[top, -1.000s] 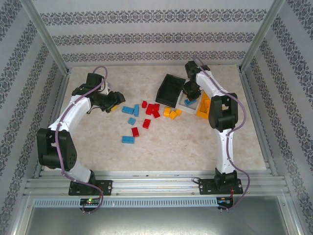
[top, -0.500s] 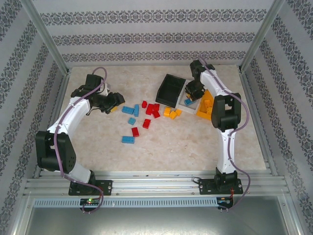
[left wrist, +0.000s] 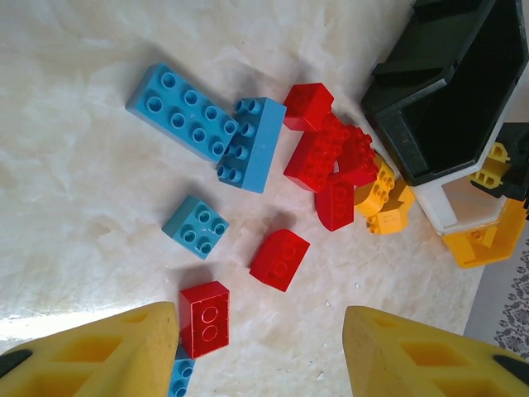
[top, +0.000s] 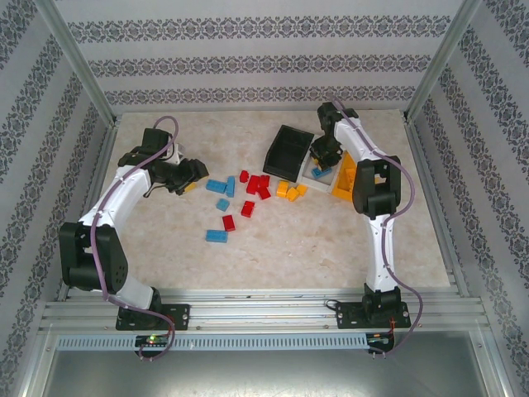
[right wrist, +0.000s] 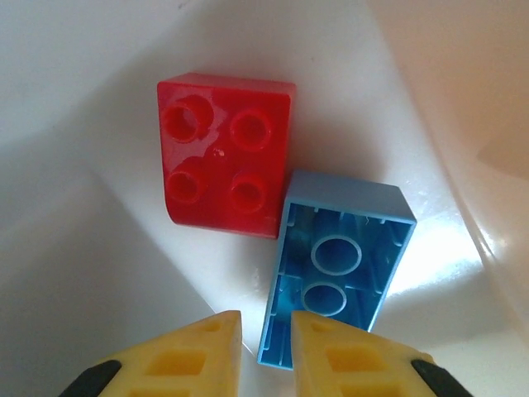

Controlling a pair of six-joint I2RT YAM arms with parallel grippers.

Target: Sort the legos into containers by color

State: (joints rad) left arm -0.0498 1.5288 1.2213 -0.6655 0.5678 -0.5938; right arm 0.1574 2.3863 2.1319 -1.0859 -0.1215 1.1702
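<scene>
Light blue (top: pixel 219 185), red (top: pixel 259 185) and orange-yellow legos (top: pixel 289 191) lie loose mid-table. At the back right, in a row, are the black bin (top: pixel 289 149), the white bin (top: pixel 312 177) and the orange bin (top: pixel 343 184). My right gripper (right wrist: pixel 266 339) hangs inside the white bin, its fingers a narrow gap apart. They straddle one wall of an upturned blue brick (right wrist: pixel 343 256) that lies beside a red brick (right wrist: pixel 225 157). My left gripper (left wrist: pixel 260 356) hovers part open left of the pile, with a small red brick (left wrist: pixel 204 318) by its left finger.
Two bricks, a red one (top: pixel 227 222) and a blue one (top: pixel 216 236), lie apart toward the front. Metal frame posts and patterned walls close in the table on three sides. The black bin (left wrist: pixel 446 91) is tilted against the white one.
The right arm has shifted slightly above the white bin while the blue brick stays put. The left gripper has drifted a little toward the front.
</scene>
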